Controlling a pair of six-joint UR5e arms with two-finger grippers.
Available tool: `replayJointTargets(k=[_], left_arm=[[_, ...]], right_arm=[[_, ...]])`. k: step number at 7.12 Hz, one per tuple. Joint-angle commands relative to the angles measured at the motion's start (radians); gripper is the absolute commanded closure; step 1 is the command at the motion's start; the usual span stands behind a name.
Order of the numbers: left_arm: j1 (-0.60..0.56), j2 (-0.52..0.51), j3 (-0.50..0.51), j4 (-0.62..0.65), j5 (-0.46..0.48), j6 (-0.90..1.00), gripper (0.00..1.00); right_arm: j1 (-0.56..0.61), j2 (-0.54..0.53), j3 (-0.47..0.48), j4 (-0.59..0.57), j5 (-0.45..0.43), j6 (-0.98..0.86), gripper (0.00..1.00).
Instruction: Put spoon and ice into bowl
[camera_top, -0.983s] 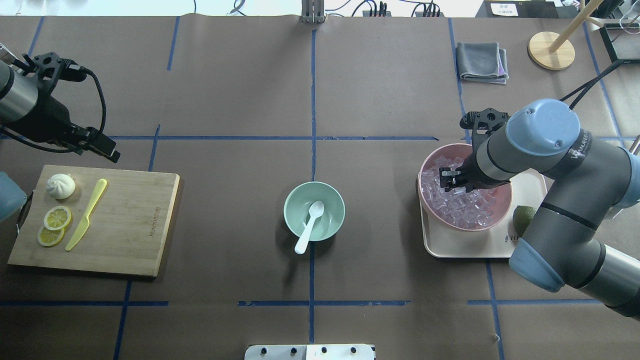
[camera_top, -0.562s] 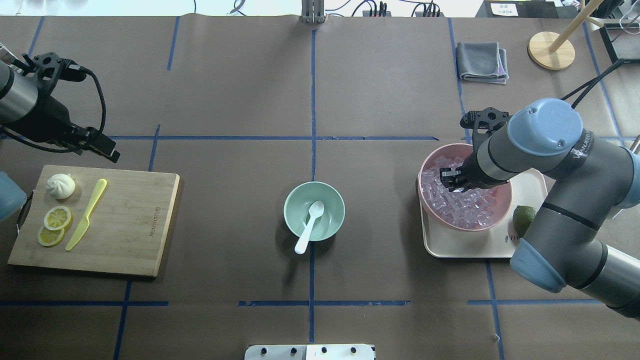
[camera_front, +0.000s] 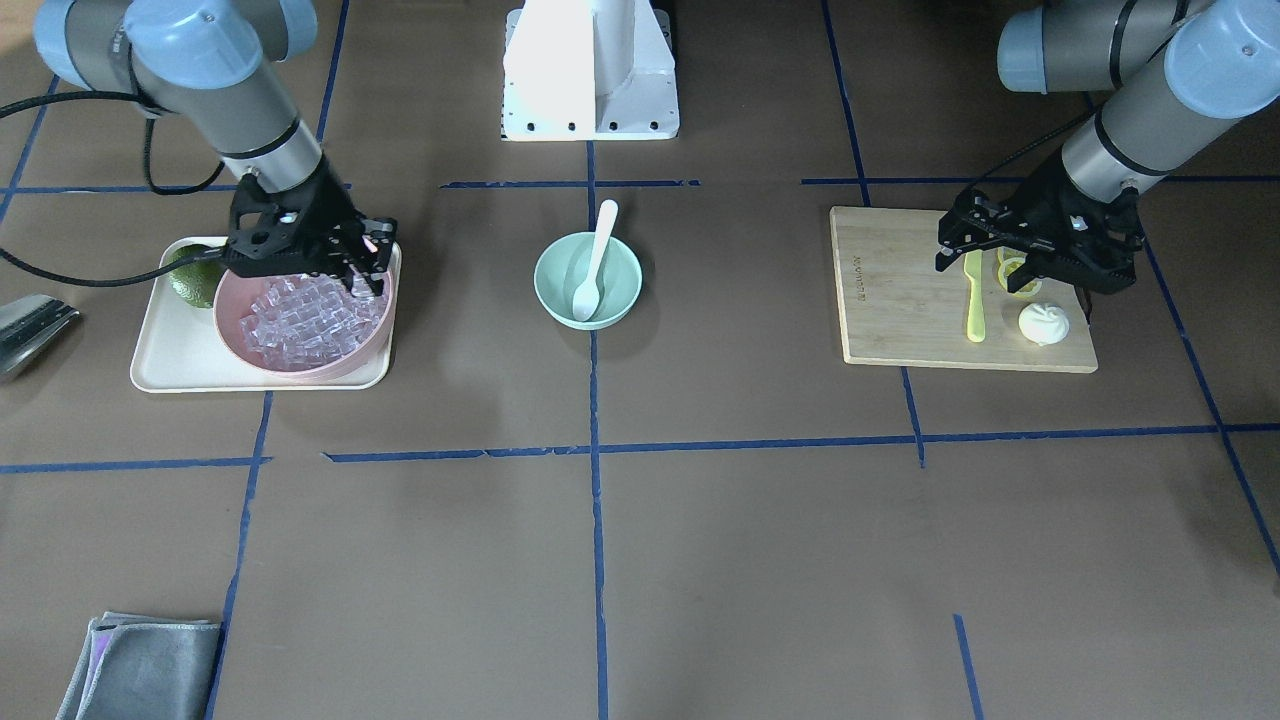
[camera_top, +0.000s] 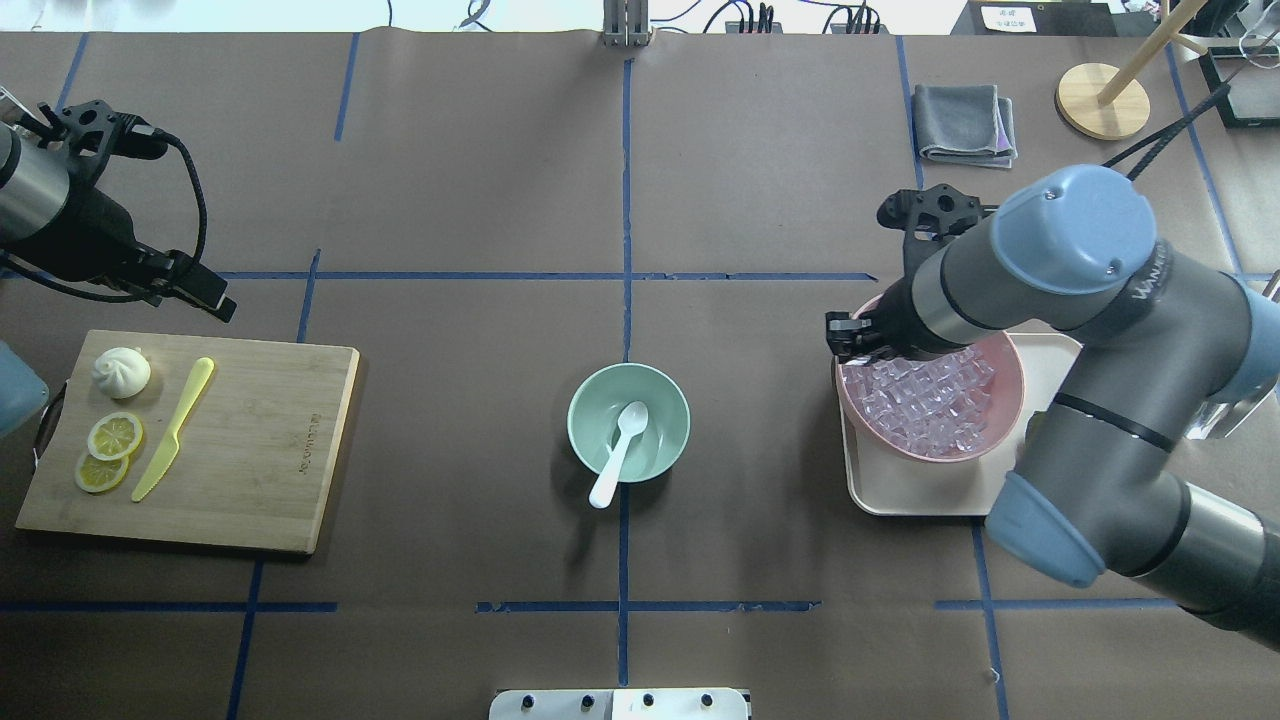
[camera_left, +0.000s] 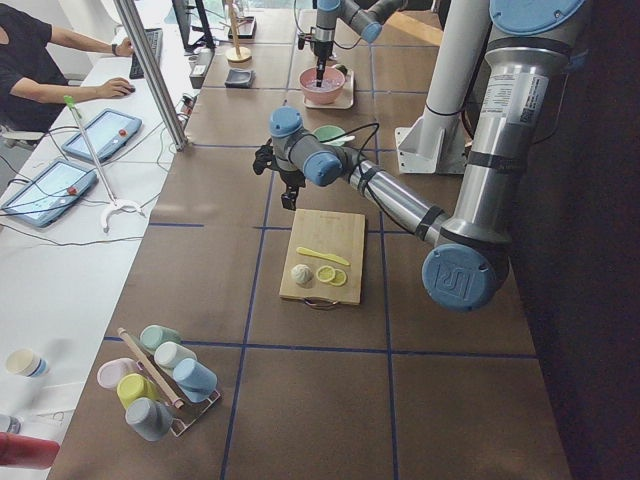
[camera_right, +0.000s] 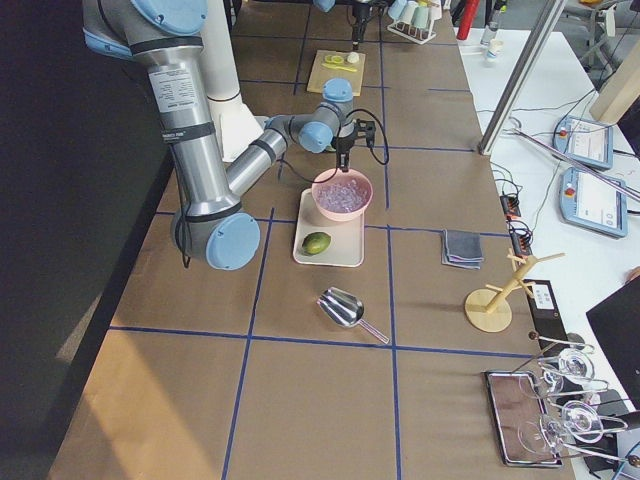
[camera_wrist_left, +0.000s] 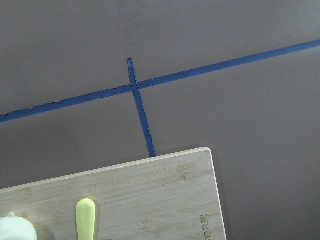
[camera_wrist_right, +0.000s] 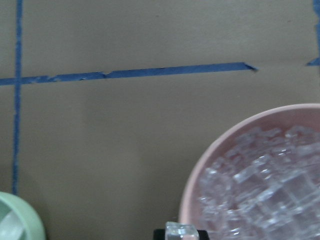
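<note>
Front view: spoon (camera_front: 597, 255) already in the mint-green bowl (camera_front: 545, 285), handle over the rim. No ice visible there, so ice is left.
Overhead: right pincer (camera_top: 845, 340) above the pink bowl (camera_top: 930, 458) rim, ice (camera_top: 925, 405) heaped inside. Left pincer (camera_top: 215, 300) hovers by the cutting board (camera_top: 250, 450); open, empty.
Right wrist: pincer clamps one ice cube (camera_wrist_right: 181, 231).

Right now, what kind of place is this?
Probably a robotics lab staged as a kitchen: a table gridded with blue tape, an operator at tablets beside it, and lemon slices on a cutting board.
</note>
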Motion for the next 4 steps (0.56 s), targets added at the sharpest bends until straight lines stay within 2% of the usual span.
replayJointTargets(k=[1,3,4], left_arm=[[-0.039,0.058,-0.007,-0.009,-0.001,0.088,0.10],[-0.056,0.072,-0.007,-0.009,-0.002,0.117,0.10],[-0.057,0.072,-0.009,-0.009,-0.001,0.117,0.10]], right_arm=[[-0.087,0.142,-0.039,0.003,-0.009,0.209,1.00],[-0.166,0.289,-0.180,0.011,-0.120,0.322,1.00],[-0.177,0.323,-0.225,0.011,-0.135,0.336,0.98]])
